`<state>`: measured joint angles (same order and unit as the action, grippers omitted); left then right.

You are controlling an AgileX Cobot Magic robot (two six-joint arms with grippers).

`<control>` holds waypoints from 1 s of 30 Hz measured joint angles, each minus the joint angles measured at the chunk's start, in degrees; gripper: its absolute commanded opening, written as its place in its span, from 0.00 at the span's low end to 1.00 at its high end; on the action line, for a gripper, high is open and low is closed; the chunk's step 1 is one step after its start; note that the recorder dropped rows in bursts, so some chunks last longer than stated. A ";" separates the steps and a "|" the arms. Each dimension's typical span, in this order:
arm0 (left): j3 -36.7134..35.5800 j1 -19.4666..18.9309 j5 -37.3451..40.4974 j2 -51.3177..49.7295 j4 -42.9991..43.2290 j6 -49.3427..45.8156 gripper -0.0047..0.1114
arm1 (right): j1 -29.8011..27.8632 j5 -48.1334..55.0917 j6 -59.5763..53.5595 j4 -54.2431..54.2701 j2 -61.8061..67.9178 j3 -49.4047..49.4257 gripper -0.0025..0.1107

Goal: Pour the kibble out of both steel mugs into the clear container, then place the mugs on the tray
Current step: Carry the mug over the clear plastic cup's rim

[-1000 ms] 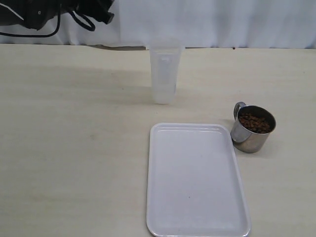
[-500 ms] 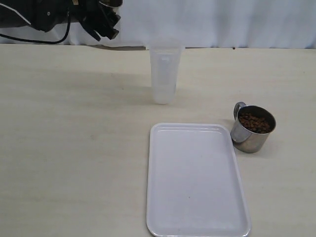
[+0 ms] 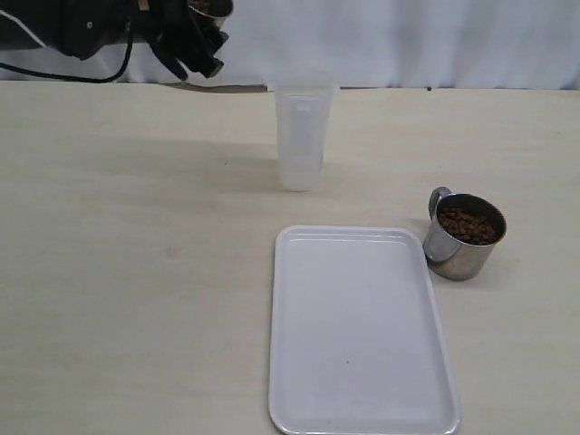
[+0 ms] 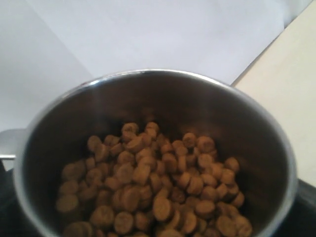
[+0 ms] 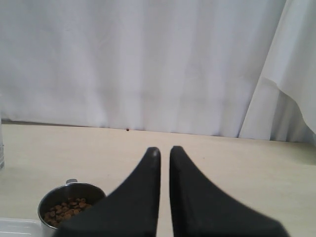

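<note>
Kibble (image 4: 153,192) fills the roughly upright steel mug (image 4: 148,98) pinched by the left claw (image 3: 201,32); right claw (image 5: 164,150) pressed together.

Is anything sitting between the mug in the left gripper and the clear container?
Nothing visible does. The held mug is up to the left of the clear container; the tray and the second mug sit nearer the camera, off that path.
</note>
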<state>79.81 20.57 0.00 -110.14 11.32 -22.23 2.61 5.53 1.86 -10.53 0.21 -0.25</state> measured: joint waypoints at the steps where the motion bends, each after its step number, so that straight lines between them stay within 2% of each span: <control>1: -1.28 0.00 -1.84 0.14 0.00 0.63 0.04 | 0.00 0.00 0.00 0.00 0.00 0.00 0.07; 6: -6.99 0.00 -9.18 1.00 0.37 3.09 0.04 | 0.00 0.00 0.00 0.00 0.00 0.00 0.07; 17: -8.08 0.04 -12.68 1.08 6.70 6.11 0.04 | 0.00 0.00 0.00 0.00 0.00 0.00 0.07; 22: -5.59 1.11 -9.59 1.08 11.21 6.97 0.04 | 0.00 0.00 0.00 0.00 0.00 0.00 0.07; 30: 0.72 4.27 0.35 1.08 13.53 6.85 0.04 | 0.00 0.00 0.00 0.00 0.00 0.00 0.07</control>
<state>80.53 24.84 0.35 -109.06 24.85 -15.38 2.61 5.53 1.86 -10.53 0.21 -0.25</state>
